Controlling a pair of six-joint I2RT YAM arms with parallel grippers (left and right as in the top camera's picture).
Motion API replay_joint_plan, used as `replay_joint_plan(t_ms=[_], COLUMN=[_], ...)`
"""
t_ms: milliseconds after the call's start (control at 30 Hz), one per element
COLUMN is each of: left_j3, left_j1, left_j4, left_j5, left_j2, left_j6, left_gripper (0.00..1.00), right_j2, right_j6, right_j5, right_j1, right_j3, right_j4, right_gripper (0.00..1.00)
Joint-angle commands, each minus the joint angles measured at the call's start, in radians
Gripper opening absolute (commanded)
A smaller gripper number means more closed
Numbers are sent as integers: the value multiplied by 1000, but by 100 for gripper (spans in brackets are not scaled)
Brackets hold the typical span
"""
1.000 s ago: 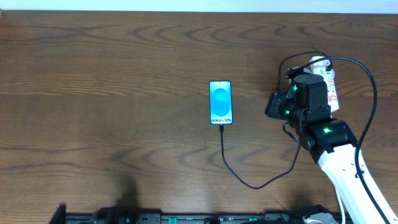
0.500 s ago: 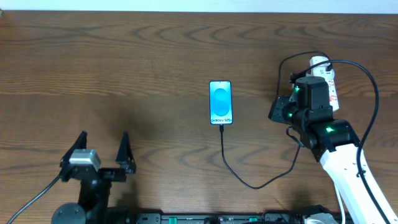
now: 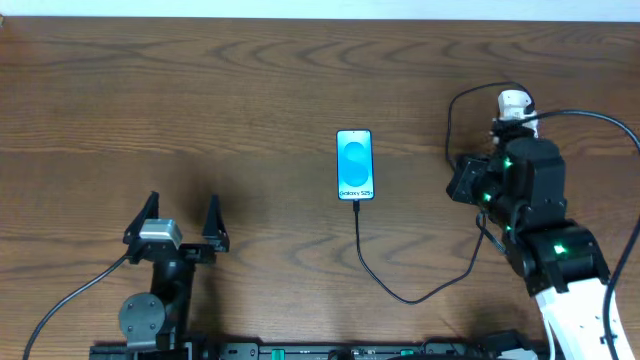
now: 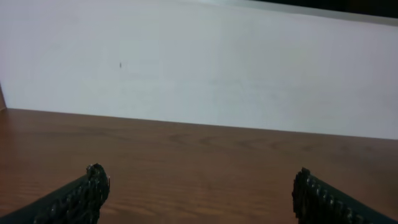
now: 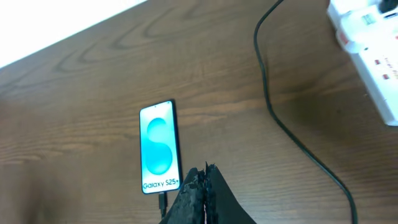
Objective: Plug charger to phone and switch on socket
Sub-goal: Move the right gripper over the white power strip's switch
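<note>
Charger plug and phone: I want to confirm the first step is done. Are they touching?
Touching. The right wrist view shows the charger plug butted against the phone's bottom edge, no gap between.

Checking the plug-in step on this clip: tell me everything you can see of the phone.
The phone is a slim, black-edged rectangle lying flat and screen up on the wooden table, near its middle. Its glossy screen is lit blue-cyan, with a rounded shape and "Galaxy S25" text towards the lower end. The charger, a thin black cable, meets that short lower edge with its small plug and looks inserted. Nothing else touches the phone.
</note>
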Motion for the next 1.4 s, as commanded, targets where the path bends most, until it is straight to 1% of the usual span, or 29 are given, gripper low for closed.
replay_joint_plan(t_ms=[0,100,167,333,400,600,733,867,1000,1133,1300,1367], left_j3=[-26,-41,-55,-94,-93,-93,-93,-92,-92,-92,-92,-92], left_j1=[3,3,3,3,3,3,3,3,3,3,3,3], left_j4=[24,25,25,29,17,-5,-134,-132,-132,-132,-132,-132], left_j5=[-3,-87,-127,-130,-134,-134,-134,-134,-134,-134,-134,-134], left_j2=[-6,-6,-6,-6,-5,-5,-5,2,8,8,8,8], left_j6=[-16,-88,-100,-105,-123,-122,-122,-122,-122,-122,-122,-122], left_gripper=[96,96,96,96,96,96,96,96,96,96,96,96], right_j2=[-26,-31,-31,-31,-31,-31,-29,-29,-19,16,57,70], right_j6=[-7,-7,-7,-7,-7,-3,66,72,138,170,303,319], right_j5=[37,37,37,37,37,63,63,51,44,31,29,29], right_j1=[-5,-5,-5,-5,-5,-5,-5,-5,-5,-5,-26,-47], right_j3=[14,14,14,14,14,14,14,14,14,14,14,14], right_j4=[-11,-15,-15,-14,-15,-17,-69,-97,-104,-106,-138,-150], right_gripper=[1,1,1,1,1,1,1,1,1,1,1,1])
